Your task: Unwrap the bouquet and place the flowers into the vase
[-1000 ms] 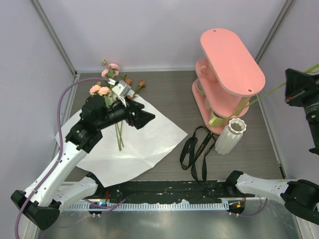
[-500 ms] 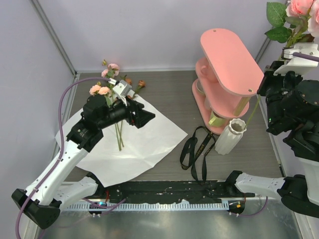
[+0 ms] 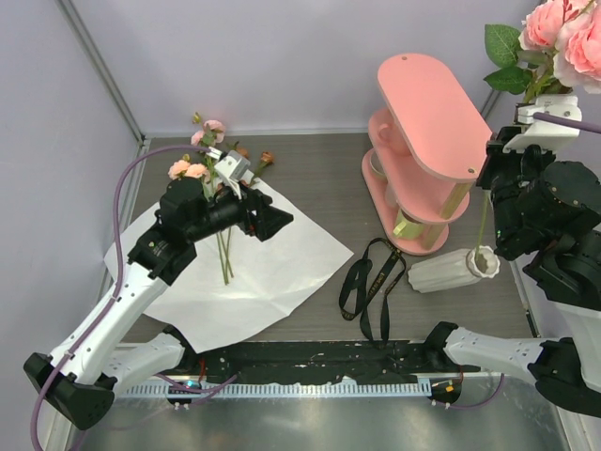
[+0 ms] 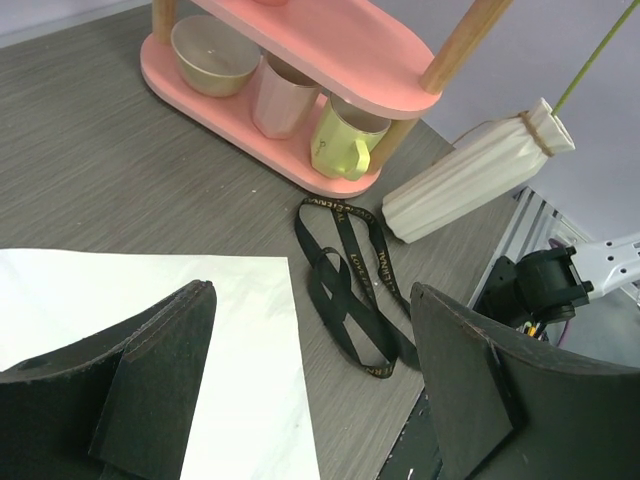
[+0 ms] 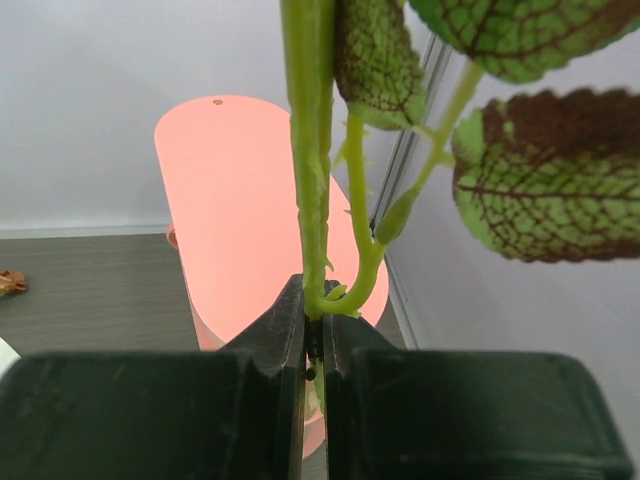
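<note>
A stem (image 5: 305, 150) is clamped in the right gripper (image 5: 313, 335), tip at the mouth of the vase (image 3: 449, 272) — tilted to one side. The left gripper (image 3: 272, 224) is spread, empty; the vase should be righted first.

A lab test cell — plain enclosure walls (image 3: 282, 56), metal frame posts (image 3: 101, 70), wood-grain tabletop (image 3: 319, 178).
</note>
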Robot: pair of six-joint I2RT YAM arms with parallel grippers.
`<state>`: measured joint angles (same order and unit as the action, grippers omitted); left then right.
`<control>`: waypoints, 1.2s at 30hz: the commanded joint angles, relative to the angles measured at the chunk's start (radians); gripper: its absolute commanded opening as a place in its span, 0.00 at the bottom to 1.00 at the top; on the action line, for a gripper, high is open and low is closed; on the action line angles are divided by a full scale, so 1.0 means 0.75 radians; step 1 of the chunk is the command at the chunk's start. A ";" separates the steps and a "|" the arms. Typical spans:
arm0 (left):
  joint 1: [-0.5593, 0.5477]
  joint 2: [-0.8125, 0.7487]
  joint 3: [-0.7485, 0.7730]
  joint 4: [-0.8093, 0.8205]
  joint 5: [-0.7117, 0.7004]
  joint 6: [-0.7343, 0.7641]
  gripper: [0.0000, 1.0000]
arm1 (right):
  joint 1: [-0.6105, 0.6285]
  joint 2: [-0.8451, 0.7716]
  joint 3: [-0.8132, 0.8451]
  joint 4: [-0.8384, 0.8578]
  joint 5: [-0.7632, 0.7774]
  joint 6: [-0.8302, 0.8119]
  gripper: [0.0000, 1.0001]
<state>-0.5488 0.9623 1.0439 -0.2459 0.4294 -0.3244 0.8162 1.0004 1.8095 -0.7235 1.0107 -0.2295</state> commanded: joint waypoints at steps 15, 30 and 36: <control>-0.005 -0.003 0.030 0.013 -0.020 0.030 0.82 | 0.002 -0.060 -0.255 0.229 -0.032 0.058 0.01; -0.003 0.006 0.028 0.015 -0.018 0.026 0.82 | 0.002 -0.274 -0.578 0.244 -0.030 0.218 0.01; -0.003 0.008 0.030 0.013 -0.018 0.026 0.82 | 0.002 -0.338 -0.725 0.302 -0.024 0.261 0.01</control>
<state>-0.5488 0.9691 1.0439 -0.2527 0.4187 -0.3237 0.8162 0.7650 1.3094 -0.5743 0.9791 -0.0750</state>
